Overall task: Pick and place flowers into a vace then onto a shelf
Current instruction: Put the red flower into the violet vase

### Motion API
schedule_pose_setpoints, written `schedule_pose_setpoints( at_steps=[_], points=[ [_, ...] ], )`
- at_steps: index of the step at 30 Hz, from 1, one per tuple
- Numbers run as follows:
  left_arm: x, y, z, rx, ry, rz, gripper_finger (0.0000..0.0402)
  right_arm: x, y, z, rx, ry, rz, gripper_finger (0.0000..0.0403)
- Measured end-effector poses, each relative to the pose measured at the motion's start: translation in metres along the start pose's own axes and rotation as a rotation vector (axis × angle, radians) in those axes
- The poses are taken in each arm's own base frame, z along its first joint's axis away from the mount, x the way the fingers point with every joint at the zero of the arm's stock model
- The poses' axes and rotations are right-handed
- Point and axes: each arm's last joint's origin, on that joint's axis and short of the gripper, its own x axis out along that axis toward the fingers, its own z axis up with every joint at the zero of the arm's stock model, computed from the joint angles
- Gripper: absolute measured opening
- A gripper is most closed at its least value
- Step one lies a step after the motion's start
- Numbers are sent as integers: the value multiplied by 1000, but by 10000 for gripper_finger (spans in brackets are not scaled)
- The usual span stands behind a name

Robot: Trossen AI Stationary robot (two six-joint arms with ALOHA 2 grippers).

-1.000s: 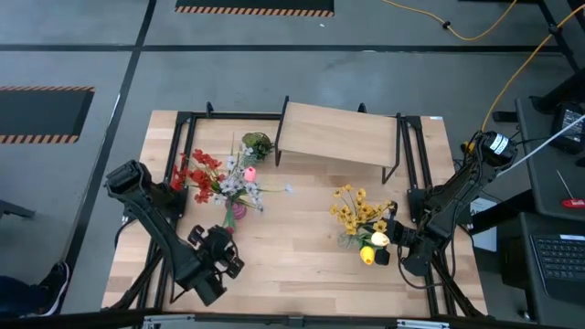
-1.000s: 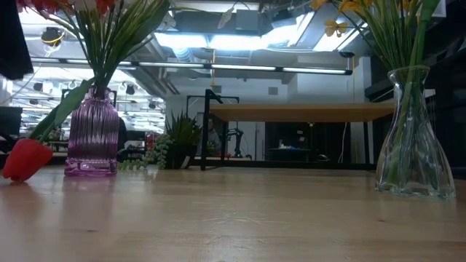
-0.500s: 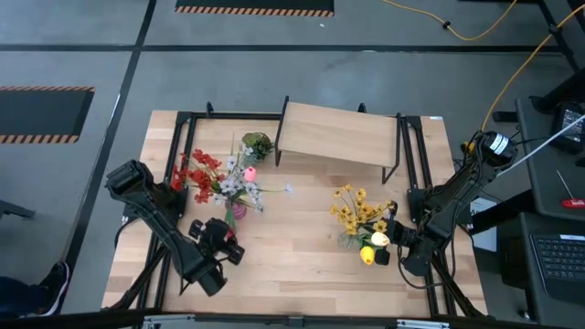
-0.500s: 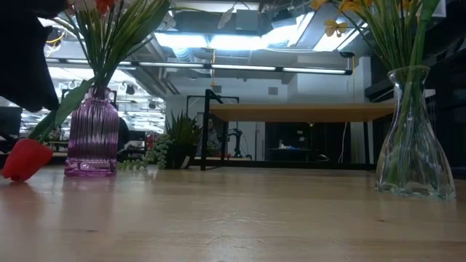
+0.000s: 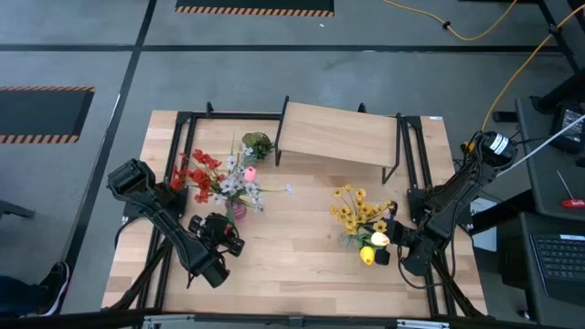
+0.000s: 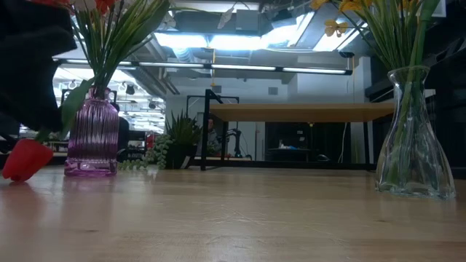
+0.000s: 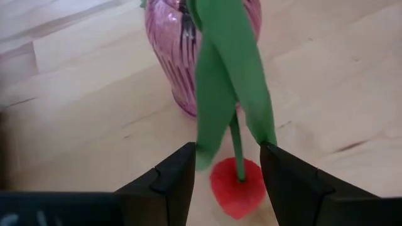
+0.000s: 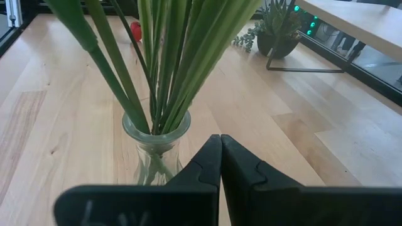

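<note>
From above, the left end effector point(image 5: 226, 239) hovers just beside the ribbed purple glass vase point(image 5: 238, 211) on the light-wood counter point(image 5: 292, 265); the wooden shelf on black legs point(image 5: 336, 133) stands at the far edge.

Level view: the red tulip bud point(image 6: 26, 159) lies on the counter beside that vase.

Left wrist: fingers point(image 7: 171, 182) spread, straddling the tulip's green stem point(image 7: 237, 150), not gripping.

Right wrist: right end effector point(image 8: 220, 162) closed, empty, facing the clear glass vase point(image 8: 155, 150).

Purple ribbed vase point(image 6: 92, 132), red tulip bud point(image 7: 237, 187)
</note>
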Motion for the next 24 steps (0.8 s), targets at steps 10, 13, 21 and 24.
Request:
schedule_pose_setpoints(
  at_steps=[10, 13, 21, 24],
  points=[
    [24, 6, -3, -3, -11, 5, 171, 0, 0, 0, 0, 0, 0, 12],
    [27, 6, -1, 11, -31, 0, 170, 0, 0, 0, 0, 0, 0, 12],
    [27, 6, -2, 54, -5, 7, 89, 0, 0, 0, 0, 0, 0, 12],
    [25, 5, -4, 63, -7, -15, 35, 0, 0, 0, 0, 0, 0, 12]
  ],
)
